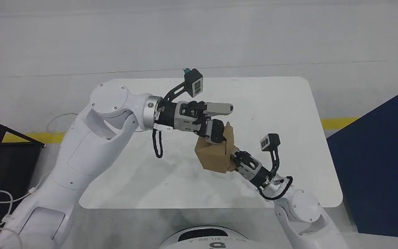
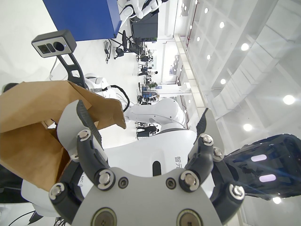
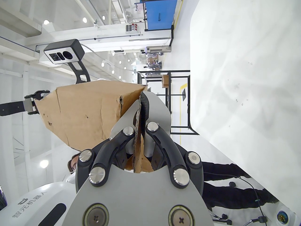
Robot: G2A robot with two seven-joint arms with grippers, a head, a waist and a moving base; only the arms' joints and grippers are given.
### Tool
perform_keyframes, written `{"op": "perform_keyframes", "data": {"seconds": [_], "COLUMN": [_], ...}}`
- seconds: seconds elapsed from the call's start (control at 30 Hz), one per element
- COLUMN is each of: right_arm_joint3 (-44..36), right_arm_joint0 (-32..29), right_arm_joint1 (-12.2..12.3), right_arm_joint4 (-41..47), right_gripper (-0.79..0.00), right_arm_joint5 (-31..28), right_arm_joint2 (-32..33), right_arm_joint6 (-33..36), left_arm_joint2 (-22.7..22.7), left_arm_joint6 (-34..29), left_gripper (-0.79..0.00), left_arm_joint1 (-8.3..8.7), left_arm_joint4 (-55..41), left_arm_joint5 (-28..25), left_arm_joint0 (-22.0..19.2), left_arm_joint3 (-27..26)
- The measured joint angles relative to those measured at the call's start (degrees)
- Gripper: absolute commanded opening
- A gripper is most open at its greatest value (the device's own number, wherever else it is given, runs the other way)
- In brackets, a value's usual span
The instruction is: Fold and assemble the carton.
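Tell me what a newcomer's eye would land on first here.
First comes the half-folded brown cardboard carton, held between both arms over the middle of the white rounded table. The right gripper is shut on the edge of one carton wall. The left gripper stands wide open with one finger against the carton.

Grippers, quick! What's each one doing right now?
Left gripper: open, gripping nothing.
Right gripper: shut on an edge of the carton.
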Motion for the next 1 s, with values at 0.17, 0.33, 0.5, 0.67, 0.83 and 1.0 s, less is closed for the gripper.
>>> {"op": "perform_keyframes", "data": {"seconds": [0.17,0.33,0.5,0.67,0.83,1.0], "right_arm_joint3": [0.19,0.59,0.41,0.06,-0.15,-0.13], "right_arm_joint0": [-0.2,-0.21,-0.28,-0.38,-0.07,0.52], "right_arm_joint1": [0.13,0.28,0.42,0.52,0.59,0.63], "right_arm_joint4": [0.01,0.13,-0.28,-0.86,-1.24,-1.55], "right_gripper": [-0.785,-0.785,-0.785,-0.785,-0.785,-0.785], "right_arm_joint5": [-0.39,-0.41,-0.43,-0.23,0.3,0.68], "right_arm_joint2": [-0.17,-0.01,0.1,-0.06,-0.4,-0.89], "right_arm_joint6": [0.13,0.06,-0.4,-1.24,-1.91,-2.45], "left_arm_joint2": [1.14,1.91,2.67,3.64,4.26,4.77], "left_arm_joint6": [-0.76,-2.25,-3.19,-3.71,-4.52,-6.51], "left_gripper": [0.0,0.0,0.0,-0.003,-0.111,-0.24], "left_arm_joint1": [-0.3,-0.43,-0.51,-0.68,-0.78,-0.76], "left_arm_joint4": [0.34,0.93,1.62,2.42,3.03,3.82], "left_arm_joint5": [0.35,2.37,4.93,6.3,7.36,9.13], "left_arm_joint0": [-0.77,-1.91,-2.97,-3.94,-4.83,-6.21], "left_arm_joint3": [0.85,1.2,1.44,2.03,2.63,3.21]}}
